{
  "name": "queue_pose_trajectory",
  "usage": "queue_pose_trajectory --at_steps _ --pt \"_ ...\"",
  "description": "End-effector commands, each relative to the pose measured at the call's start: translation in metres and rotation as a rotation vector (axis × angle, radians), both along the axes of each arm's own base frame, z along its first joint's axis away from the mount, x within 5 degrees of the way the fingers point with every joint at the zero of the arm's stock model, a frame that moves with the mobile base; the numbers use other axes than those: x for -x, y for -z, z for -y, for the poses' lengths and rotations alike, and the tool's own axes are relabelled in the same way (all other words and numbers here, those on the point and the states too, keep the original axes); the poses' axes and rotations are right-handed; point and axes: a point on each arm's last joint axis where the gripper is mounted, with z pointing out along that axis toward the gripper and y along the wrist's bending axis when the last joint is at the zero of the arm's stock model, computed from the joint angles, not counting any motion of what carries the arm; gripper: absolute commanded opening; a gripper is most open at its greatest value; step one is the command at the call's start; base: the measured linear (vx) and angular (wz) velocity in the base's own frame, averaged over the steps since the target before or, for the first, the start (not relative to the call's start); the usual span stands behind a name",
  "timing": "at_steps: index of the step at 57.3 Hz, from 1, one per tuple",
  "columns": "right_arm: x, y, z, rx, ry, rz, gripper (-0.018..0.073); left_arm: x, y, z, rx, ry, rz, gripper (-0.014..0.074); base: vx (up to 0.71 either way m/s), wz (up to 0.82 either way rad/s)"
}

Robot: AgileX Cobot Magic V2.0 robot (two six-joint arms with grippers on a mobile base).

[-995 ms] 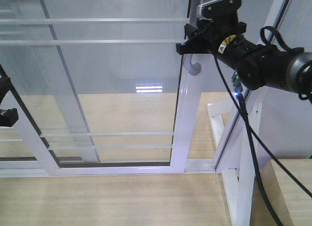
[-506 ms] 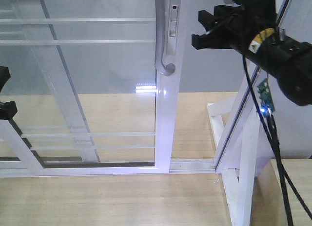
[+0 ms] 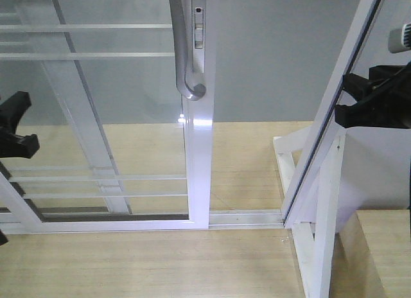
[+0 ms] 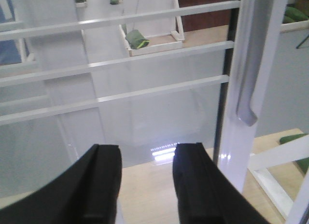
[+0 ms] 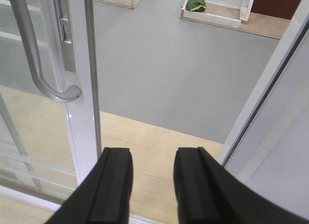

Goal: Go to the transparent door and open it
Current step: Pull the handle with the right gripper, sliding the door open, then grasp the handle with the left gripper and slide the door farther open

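Nearest, the left gripper (image 4: 145,154) shows two black fingers spread apart with nothing between them. It faces the glass from the left side of the scene, not touching it. The right gripper (image 5: 153,154) is likewise spread and empty. It sits at the right side of the scene and points at the gap beside the door.

Beneath them is a pale wooden floor (image 3: 154,259), crossed left to right by a white floor track (image 3: 247,216). At the near right stands a white brace post (image 3: 318,201) with slanted members.

The transparent door (image 3: 115,118) stands upright on the track and fills the left and centre of the front view. It is clear glass in a white frame, with thin white horizontal bars across it. Its right stile carries a curved grey handle (image 3: 183,47), apart from both grippers. Between that stile and the slanted frame at the right is an open gap.

Beyond the gap lies a grey floor (image 5: 183,64). Far off sit shallow white trays (image 5: 212,14) holding green objects.
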Motion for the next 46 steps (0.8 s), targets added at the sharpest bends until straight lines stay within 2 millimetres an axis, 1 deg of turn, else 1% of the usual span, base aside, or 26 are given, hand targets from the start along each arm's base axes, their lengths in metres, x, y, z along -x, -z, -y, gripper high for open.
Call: queue_pose_trajectory --at_steps 1,7,9,13,19,26,34,40,46 --pt "0.004 -0.02 0.002 0.009 -0.009 0.112 0.0318 -0.012 -0.015 0.016 0.054 0.084 0.146 0.0421 0.0 0.0" --pt "0.004 -0.02 0.003 0.02 -0.01 0.116 0.0318 -0.029 -0.003 0.035 0.078 0.16 0.158 0.0442 0.0 0.0" --pt "0.004 -0.02 0.003 0.02 -0.01 0.116 0.0318 -0.036 0.002 0.04 0.079 0.17 0.139 0.045 0.0 0.0" --pt "0.004 -0.02 0.003 0.018 -0.009 0.116 0.0317 -0.051 0.007 0.046 0.076 0.177 0.117 0.0463 0.0 0.0" --pt "0.004 -0.02 0.003 0.018 -0.009 0.115 0.0317 -0.077 0.002 0.054 0.084 0.182 0.137 0.0477 0.0 0.0" --pt "0.004 -0.02 0.003 0.01 -0.008 0.112 0.0317 -0.111 -0.009 0.065 0.13 0.181 0.16 0.0477 0.0 0.0" --pt "0.004 -0.02 0.003 0.008 -0.008 0.112 0.0317 -0.143 -0.021 0.077 0.157 0.194 0.192 0.0477 0.0 0.0" --pt "0.004 -0.02 0.003 0.008 -0.008 0.112 0.0317 -0.159 -0.03 0.088 0.157 0.231 0.209 0.0477 0.0 0.0" --pt "0.004 -0.02 0.003 0.008 -0.008 0.112 0.0317 -0.17 -0.035 0.099 0.152 0.257 0.224 0.0477 0.0 0.0"
